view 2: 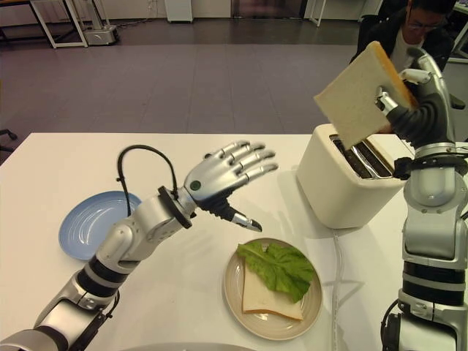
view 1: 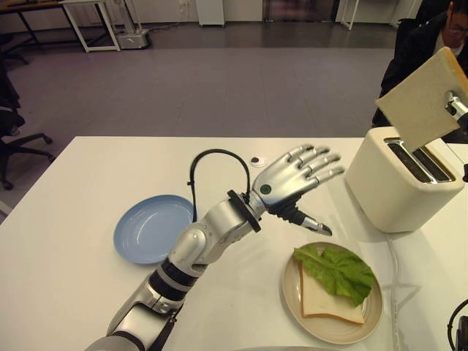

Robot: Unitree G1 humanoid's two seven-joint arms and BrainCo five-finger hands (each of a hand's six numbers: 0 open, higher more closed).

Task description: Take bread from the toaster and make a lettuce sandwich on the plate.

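White tabletop (view 1: 73,183) carries one cream, boxy two-slot toaster (view 2: 344,183) at the far right, and two plates: one pale blue round plate (view 2: 88,223) at the left and one beige round plate (view 2: 232,292) at the near side, left of the toaster. There are two slices of white bread. One flat slice (view 2: 267,300) lies on the beige plate, with the single green lettuce leaf (view 2: 281,267) resting across its far part and spilling over toward the plate's rim. The other pale, square slice (view 2: 355,99) is up in the air above the toaster, tilted, with its lowest corner just over the slots. The right hand (view 2: 413,102) grips this raised slice by its right edge. Its fingers (view 2: 385,99) are closed around the crust there, so nearly the whole slice sticks out to the left of them, toward the middle of the scene. The left hand (view 2: 219,175) hangs above the table between the blue plate and the toaster, just beyond the far rim of the beige plate. Its fingers are stretched out straight and spread, pointing right toward the toaster and holding nothing.
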